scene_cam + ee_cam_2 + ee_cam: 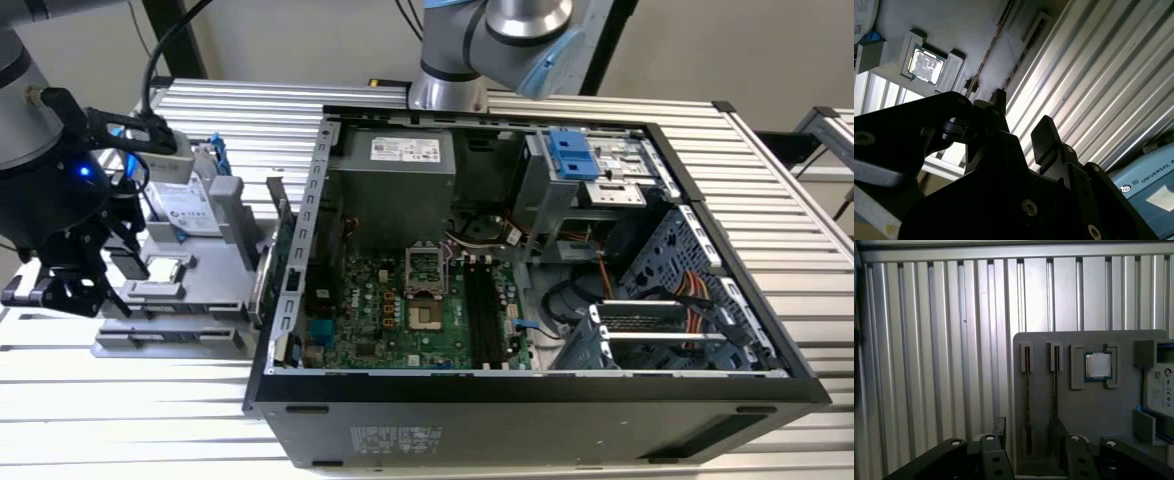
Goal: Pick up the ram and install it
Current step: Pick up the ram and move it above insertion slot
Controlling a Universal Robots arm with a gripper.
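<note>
My gripper [60, 288] hangs open at the exterior view's left, at the near corner of a grey parts fixture [200, 300]. The fixture has two narrow slots, and a thin dark strip stands on edge in each. I take the strip between my fingertips for the ram [1027, 390], seen edge-on; its colour does not show. In both wrist views the gripper [1029, 432] [1021, 115] has its fingers apart on either side of that strip's [988, 52] line and above it, not touching. The long black motherboard slots [483, 315] lie in the open computer case [534, 385].
The fixture also carries a processor chip [1098, 365] [166, 268] and a flat drive [180, 205]. A second strip [1055, 385] stands beside the first. The case wall [287, 300] rises right of the fixture. Another arm's base [447, 90] stands behind the case on the ribbed metal table [120, 420].
</note>
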